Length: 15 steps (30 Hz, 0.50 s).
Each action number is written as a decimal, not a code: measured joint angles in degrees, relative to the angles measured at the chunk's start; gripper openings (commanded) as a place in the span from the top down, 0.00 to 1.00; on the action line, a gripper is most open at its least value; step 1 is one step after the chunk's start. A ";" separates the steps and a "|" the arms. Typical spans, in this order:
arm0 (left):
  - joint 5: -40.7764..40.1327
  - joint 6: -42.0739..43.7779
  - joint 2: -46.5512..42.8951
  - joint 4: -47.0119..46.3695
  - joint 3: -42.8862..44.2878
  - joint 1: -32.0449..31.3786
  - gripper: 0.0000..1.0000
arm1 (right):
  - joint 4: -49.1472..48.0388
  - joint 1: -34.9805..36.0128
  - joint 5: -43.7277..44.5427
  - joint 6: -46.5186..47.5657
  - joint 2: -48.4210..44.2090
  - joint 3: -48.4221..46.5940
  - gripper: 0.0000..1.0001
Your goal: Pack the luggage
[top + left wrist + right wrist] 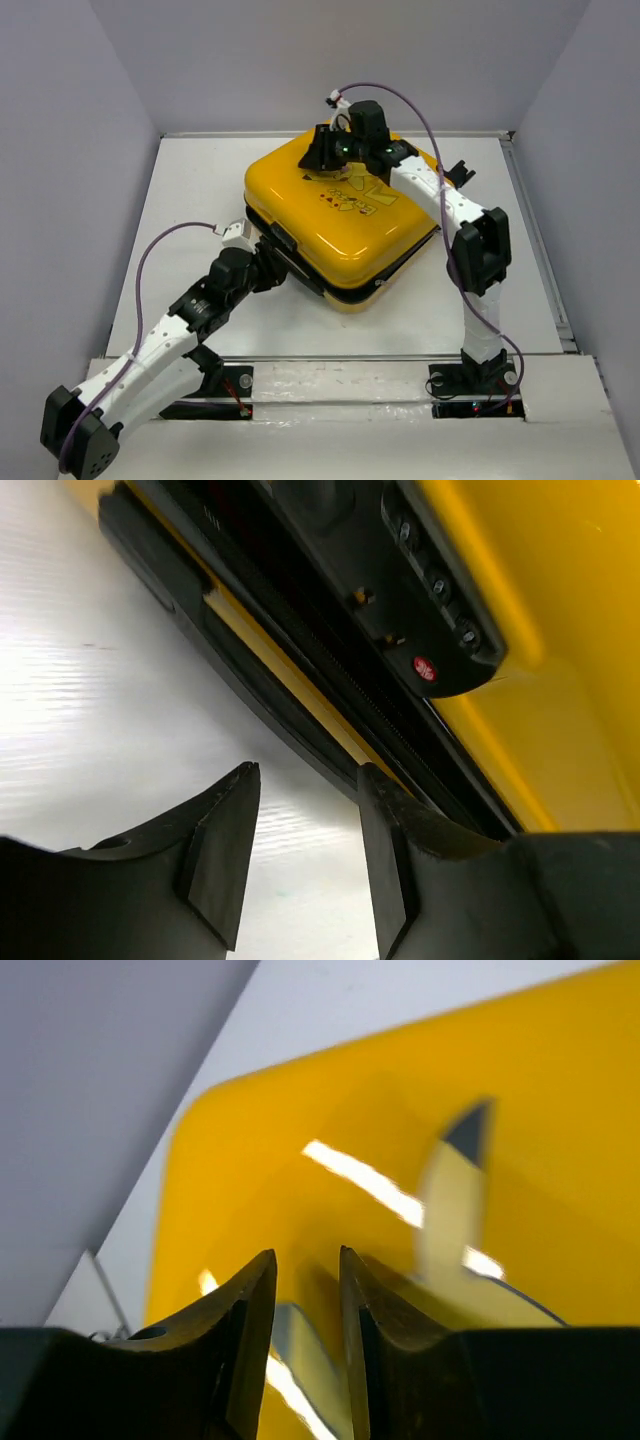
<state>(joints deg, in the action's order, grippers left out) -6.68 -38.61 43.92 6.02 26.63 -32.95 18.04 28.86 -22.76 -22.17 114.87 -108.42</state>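
White table (190,200) holds shut yellow luggage (335,225); right tool (305,1254) over shell

Yellow hard-shell luggage (340,225), shut and lying flat.
It sits cornerwise toward the back of the white table (180,200), printed shell facing up, with black seam trim and a black lock panel (440,630) with a red dot on its near-left side.

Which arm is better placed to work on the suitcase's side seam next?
Probably the left. The left gripper sits open beside the seam and lock of the suitcase; the right gripper is over the top shell.
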 measured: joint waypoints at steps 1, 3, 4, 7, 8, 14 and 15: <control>0.70 -1.01 -1.01 0.00 -0.04 -1.57 0.46 | -0.04 1.16 -2.21 -0.48 1.88 -2.10 0.58; 0.68 -2.86 -4.09 -0.20 -0.02 -3.34 0.43 | 1.05 2.75 -6.32 -1.42 5.97 -7.74 0.55; 0.28 -3.48 -5.88 -0.24 -0.02 -3.69 0.43 | 1.49 2.95 -7.45 -1.68 7.63 -10.10 0.54; -2.08 -3.67 -9.16 1.18 1.25 -3.78 0.40 | 6.29 2.36 -8.98 -2.16 12.50 -19.67 0.52; -3.04 -3.58 -9.84 1.73 2.21 -3.80 0.39 | 7.34 2.14 -9.09 -2.05 13.49 -21.77 0.51; -8.02 -1.20 -9.92 2.29 6.67 -3.80 0.22 | 7.52 0.46 -5.33 -1.16 3.85 -9.79 0.67; -9.03 -0.68 -9.25 2.58 7.23 -3.80 0.15 | 7.74 0.37 -2.49 -0.94 -3.08 -1.44 0.76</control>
<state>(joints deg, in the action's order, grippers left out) -15.70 -39.29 34.68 8.60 33.87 -36.75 25.78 29.23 -25.26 -23.11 111.79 -109.86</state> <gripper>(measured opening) 0.734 0.448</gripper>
